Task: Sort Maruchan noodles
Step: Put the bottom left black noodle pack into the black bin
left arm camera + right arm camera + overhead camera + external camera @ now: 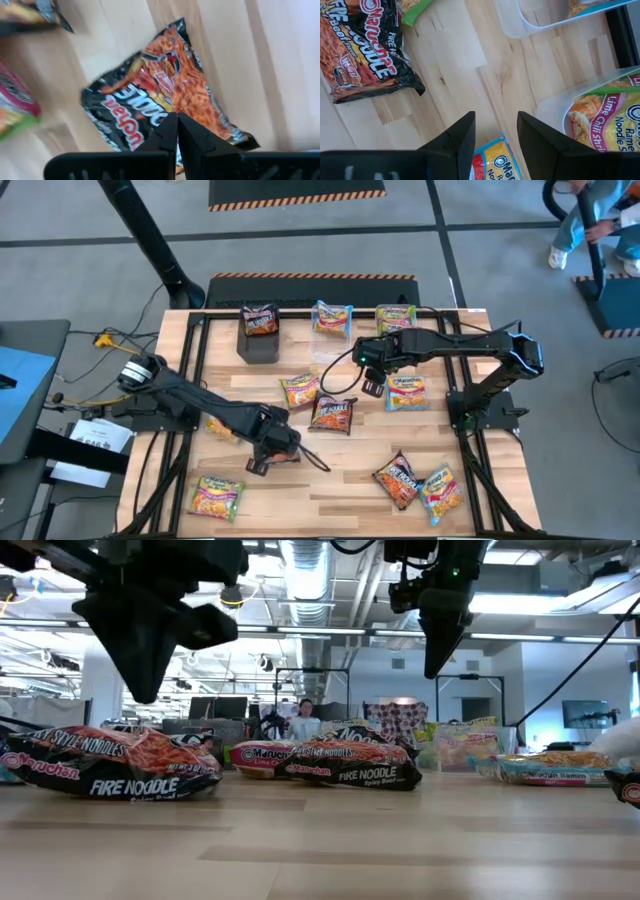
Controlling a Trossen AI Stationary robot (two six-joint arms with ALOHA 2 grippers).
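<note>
Wooden worktop (330, 480) carries scattered Maruchan noodles (332, 414), the central dark packet lying flat, long axis tilted slightly off the table's depth. Left gripper (262, 464) hovers clenched, empty, near the front; right gripper (371, 383), released, hangs beside that packet.

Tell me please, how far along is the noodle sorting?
Partly done: one dark packet sits on the black box, others lie in clear tubs. The open right gripper hovers empty; the left gripper is shut, empty. Loose packets like the dark one remain.
</note>
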